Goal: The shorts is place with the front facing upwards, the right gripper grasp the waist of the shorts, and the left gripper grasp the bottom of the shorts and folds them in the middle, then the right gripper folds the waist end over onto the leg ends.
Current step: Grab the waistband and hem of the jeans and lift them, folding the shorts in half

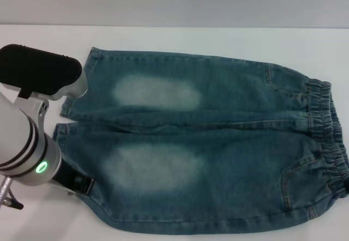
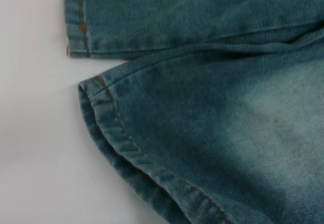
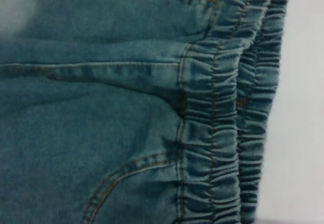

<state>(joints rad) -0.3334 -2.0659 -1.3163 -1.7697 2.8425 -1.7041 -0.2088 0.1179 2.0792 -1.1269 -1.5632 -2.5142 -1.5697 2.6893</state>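
Left hand (image 1: pixel 76 184) mostly hidden behind its arm, grip unclear, shorts (image 1: pixel 207 143) cut off, right hand unseen.

Bright, even light — soft shadows under the shorts (image 1: pixel 202 148), wrist views slightly blurred.

Silver-white L arm w/ black rings, green light on (image 1: pixel 32 159) reaches in from left edge, head view. Black two-fingered L gripper (image 1: pixel 76 184) low, mostly hidden under wrist. R arm barely visible.

Blue-green denim shorts (image 1: pixel 218 159) with pale faded ovals, orange stitching, darker waist (image 1: pixel 327 137).
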